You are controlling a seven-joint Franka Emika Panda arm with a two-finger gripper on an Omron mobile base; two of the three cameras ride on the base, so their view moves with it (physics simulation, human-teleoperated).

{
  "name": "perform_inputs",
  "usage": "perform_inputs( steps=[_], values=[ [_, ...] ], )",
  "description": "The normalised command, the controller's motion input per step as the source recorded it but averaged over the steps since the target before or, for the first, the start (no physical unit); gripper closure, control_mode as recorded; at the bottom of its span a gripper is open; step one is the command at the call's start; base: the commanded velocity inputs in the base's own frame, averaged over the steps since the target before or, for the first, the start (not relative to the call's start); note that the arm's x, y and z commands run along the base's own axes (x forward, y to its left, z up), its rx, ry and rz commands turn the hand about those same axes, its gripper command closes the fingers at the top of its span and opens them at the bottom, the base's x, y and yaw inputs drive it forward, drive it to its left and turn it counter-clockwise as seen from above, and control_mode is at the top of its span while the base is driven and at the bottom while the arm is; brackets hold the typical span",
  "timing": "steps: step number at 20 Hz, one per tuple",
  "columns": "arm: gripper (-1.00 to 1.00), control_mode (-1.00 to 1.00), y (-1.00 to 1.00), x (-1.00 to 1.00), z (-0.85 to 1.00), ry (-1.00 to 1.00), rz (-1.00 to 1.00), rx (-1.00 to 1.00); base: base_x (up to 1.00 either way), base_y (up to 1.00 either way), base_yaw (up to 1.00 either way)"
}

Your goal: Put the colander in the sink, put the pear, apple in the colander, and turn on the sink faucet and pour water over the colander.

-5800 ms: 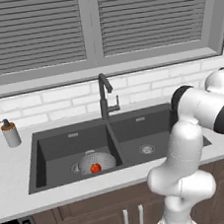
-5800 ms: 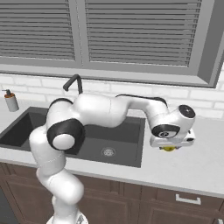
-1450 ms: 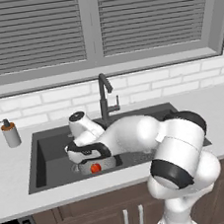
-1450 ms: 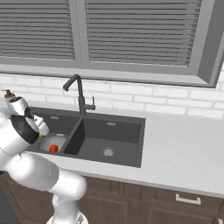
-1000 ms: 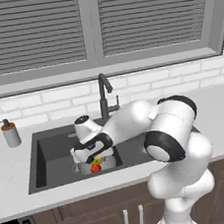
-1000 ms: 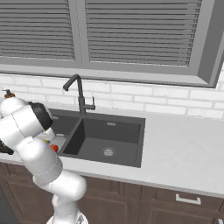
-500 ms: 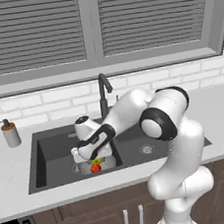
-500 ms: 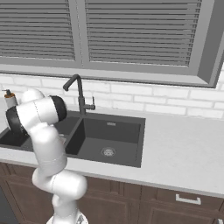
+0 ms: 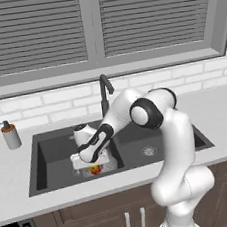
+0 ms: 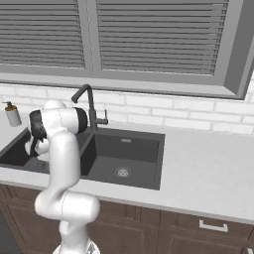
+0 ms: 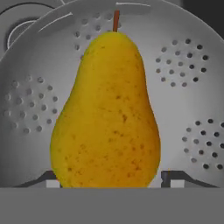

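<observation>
Even, soft rendered light fills both base views, with no glare. The sink [image 9: 55, 158] basins read dark, shaded toward 9 o'clock. In the hand view, the pear [image 11: 107, 113] is bright and sharp with a mild sheen; the colander [image 11: 192, 96] shows pale highlight streaks near 12 o'clock. Textures look slightly pixelated.

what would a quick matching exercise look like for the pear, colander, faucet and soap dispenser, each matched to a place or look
Things:
1. pear
2. colander
3. sink faucet
4. soap dispenser

Descriptions:
A. stands on the counter left of the sink
B. silvery metal dotted with small holes
C. yellow with a brown stem, between the gripper's fingertips
D. dark gooseneck rising behind the sink's divider

Pairs: 1-C, 2-B, 3-D, 4-A
</observation>
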Motion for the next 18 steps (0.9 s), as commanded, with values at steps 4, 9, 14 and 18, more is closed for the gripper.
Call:
perform_inputs(
  steps=[4,9,14,18],
  values=[
    [-1.00,-1.00,0.19,0.19,-0.15,0.00,-0.01,0.00,0.00,0.00,0.00],
    [-1.00,-1.00,0.05,-0.13,0.34,-0.09,0.00,0.00,0.00,0.00,0.00],
    [-1.00,-1.00,-0.25,-0.58,1.00,-0.25,0.00,0.00,0.00,0.00,0.00],
    [-1.00,-1.00,-0.51,-0.69,1.00,-0.21,0.00,0.03,0.00,0.00,0.00]
  ],
)
